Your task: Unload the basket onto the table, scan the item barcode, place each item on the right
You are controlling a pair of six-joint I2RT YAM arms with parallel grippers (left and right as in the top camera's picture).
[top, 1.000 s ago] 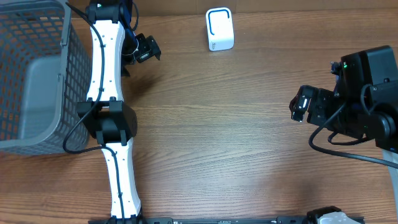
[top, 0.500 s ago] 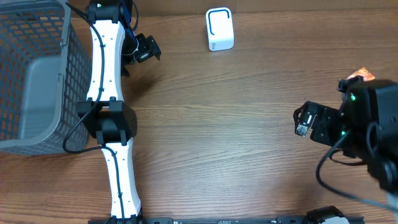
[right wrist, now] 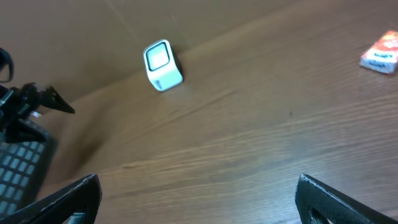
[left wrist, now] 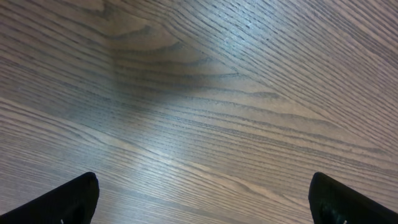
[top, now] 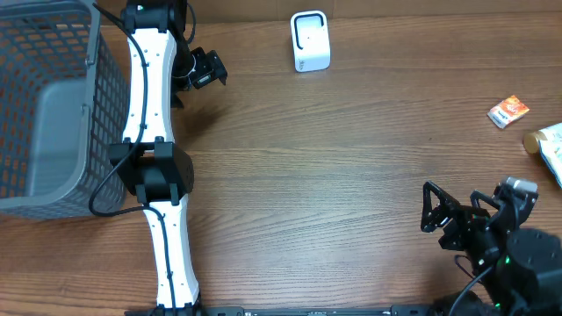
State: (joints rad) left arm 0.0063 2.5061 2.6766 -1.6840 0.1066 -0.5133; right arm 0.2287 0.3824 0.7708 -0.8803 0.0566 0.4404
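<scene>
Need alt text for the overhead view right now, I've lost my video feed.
Wooden table from above: a white scanner stands at the far edge, and a small orange packet lies near the right edge, untouched. The left gripper hangs open left of the scanner, by a grey basket; the right gripper is open at lower right, empty.

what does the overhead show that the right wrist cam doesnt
Only the overhead: the left arm's white links, the right gripper seen from above with its jaws open, and a pale package at the table's right edge.
Only the right wrist: no new object, just a low, slanted look at the scanner, framed by its own spread fingertips.
Both: the scanner, the small orange packet, part of the grey basket, the left gripper and the wooden table.
</scene>
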